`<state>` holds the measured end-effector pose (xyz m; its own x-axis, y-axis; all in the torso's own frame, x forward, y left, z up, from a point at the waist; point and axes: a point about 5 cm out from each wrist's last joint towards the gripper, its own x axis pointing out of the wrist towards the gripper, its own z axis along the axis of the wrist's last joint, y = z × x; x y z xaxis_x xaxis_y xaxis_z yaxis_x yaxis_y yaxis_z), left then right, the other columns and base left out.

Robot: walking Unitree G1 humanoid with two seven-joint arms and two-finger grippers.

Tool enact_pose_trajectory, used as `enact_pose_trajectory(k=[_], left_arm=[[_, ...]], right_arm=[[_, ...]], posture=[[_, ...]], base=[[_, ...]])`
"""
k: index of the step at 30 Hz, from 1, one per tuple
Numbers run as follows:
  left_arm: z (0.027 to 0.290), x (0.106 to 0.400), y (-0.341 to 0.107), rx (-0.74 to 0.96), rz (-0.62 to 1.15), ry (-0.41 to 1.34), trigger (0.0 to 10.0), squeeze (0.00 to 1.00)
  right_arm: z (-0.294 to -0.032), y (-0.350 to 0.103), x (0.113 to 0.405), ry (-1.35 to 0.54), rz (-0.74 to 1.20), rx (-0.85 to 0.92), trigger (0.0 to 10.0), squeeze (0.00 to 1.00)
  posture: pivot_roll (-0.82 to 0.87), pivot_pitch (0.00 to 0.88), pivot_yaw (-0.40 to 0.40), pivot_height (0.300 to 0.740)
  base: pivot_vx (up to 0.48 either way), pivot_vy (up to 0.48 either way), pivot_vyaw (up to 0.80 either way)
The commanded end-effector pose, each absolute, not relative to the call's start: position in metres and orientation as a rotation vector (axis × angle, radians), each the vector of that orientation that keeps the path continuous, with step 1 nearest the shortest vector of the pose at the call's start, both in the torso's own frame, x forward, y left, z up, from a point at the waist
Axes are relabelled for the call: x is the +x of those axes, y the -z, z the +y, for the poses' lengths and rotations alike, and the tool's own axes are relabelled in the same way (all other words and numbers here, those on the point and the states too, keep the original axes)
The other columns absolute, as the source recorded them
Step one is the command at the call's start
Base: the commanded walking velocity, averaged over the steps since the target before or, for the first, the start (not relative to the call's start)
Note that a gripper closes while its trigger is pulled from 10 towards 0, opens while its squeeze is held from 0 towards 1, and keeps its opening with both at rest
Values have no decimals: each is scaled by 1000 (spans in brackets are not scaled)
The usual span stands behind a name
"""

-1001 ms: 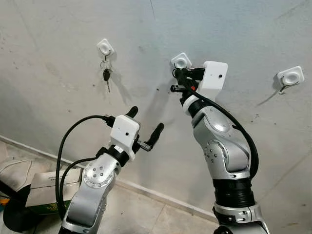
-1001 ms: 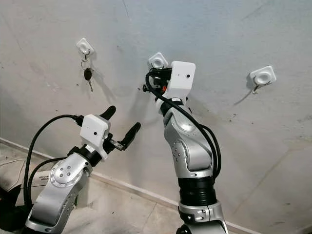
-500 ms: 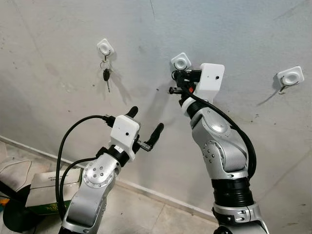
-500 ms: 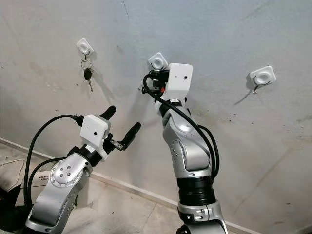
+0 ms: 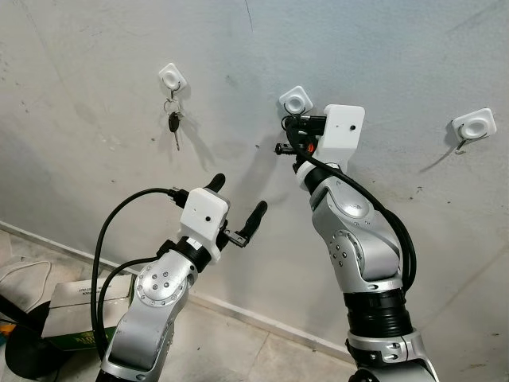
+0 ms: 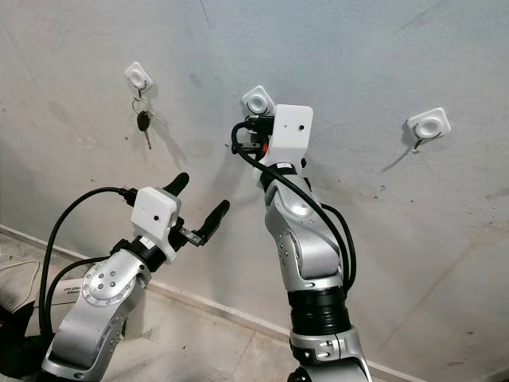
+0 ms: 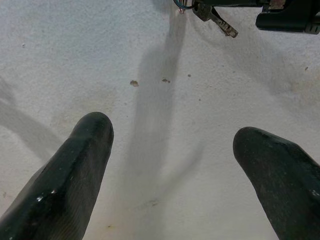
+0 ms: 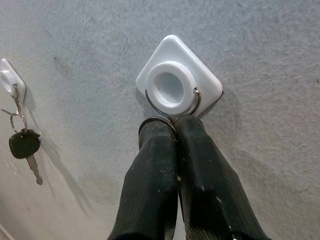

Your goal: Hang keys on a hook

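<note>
Right gripper (image 8: 172,131) pinches a thin key ring (image 8: 156,121), jaws closed, at the middle hook (image 8: 172,86)'s 6 o'clock wire; keys (image 7: 212,14) dangle beneath—light, rigid, slippery, best held by the ring; left gripper (image 5: 238,208) idles agape.

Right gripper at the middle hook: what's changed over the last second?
The right gripper has edged slightly left and a little lower at the middle hook, fingers still shut together at the hook's wire. The left gripper stays open and idle below. The black key remains on the left hook.
</note>
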<state>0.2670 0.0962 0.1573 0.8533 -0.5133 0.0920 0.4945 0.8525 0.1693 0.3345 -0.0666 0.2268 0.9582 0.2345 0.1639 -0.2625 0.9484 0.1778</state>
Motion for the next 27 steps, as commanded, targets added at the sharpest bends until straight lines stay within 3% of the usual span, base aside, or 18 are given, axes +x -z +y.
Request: enact_pose_trajectory(k=[1,27], left_arm=[[95,268,-159,145,-139,537,10000,0],[95,267,-158,153,-136,544,10000,0]], right_arm=[[-64,-231,336,-257,-151,187,10000,0],[-76,-218,342,-166,-104,126,10000,0]], posture=[[83,0,8,740],[84,0,9,740]], base=[[0,0,0],[0,0,0]])
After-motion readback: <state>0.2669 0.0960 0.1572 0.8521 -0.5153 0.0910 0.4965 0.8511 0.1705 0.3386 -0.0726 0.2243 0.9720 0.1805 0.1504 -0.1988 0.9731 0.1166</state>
